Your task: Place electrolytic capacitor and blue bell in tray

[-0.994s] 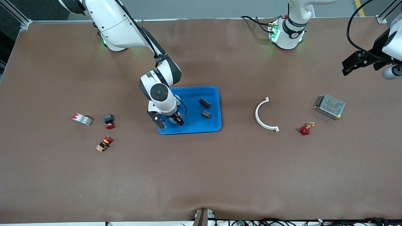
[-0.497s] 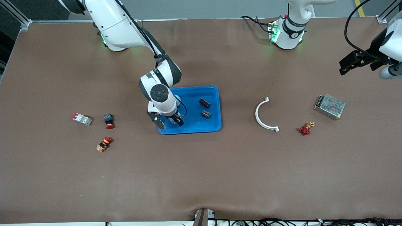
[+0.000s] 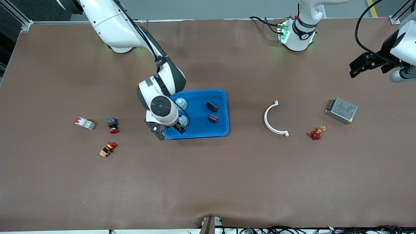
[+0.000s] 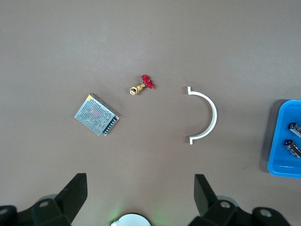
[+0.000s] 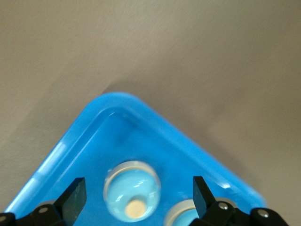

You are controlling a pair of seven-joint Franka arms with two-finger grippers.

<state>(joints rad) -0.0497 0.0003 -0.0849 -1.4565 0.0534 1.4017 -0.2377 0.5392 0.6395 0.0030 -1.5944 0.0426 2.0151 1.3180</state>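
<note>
The blue tray (image 3: 201, 129) lies mid-table and also shows in the right wrist view (image 5: 117, 127) and the left wrist view (image 4: 281, 165). In it lie two dark electrolytic capacitors (image 3: 212, 106) (image 3: 213, 118) and two light blue bells (image 3: 181, 103) (image 3: 184, 120). My right gripper (image 3: 169, 131) is open and empty over the tray's corner toward the right arm's end. In the right wrist view (image 5: 138, 195) one bell (image 5: 131, 190) sits between its fingers and the other bell (image 5: 188, 214) beside it. My left gripper (image 3: 364, 63) is open and empty, waiting high over the left arm's end (image 4: 140, 197).
A white half ring (image 3: 273, 118), a red-handled valve (image 3: 315, 134) and a metal mesh box (image 3: 341, 110) lie toward the left arm's end. A red-and-white breaker (image 3: 85, 123), a red push button (image 3: 112, 125) and an orange-red part (image 3: 108, 149) lie toward the right arm's end.
My right gripper has drawn up and toward the right arm's end of the tray, uncovering the second bell resting in the tray. My left gripper has shifted slightly.
</note>
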